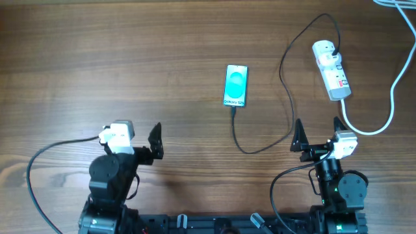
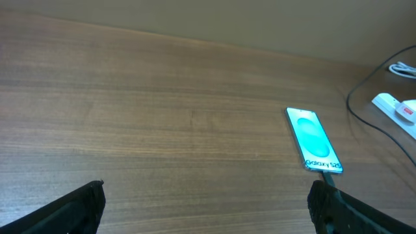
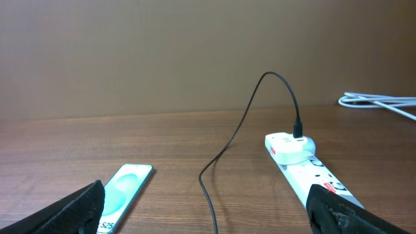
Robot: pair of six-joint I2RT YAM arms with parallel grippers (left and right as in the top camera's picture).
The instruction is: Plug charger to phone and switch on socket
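The phone (image 1: 236,85) lies face up mid-table, its teal screen lit; it also shows in the left wrist view (image 2: 314,140) and the right wrist view (image 3: 124,188). The black charger cable (image 1: 285,84) runs from the phone's near end, where its tip sits at the phone's edge, round to its white plug (image 1: 324,49) seated in the white socket strip (image 1: 331,71). The strip and plug show in the right wrist view (image 3: 309,170). My left gripper (image 1: 155,142) is open and empty, left of the phone. My right gripper (image 1: 317,135) is open and empty, near the strip.
The strip's thick white cord (image 1: 393,84) loops along the right side and off the top right corner. The table is bare brown wood (image 1: 97,58).
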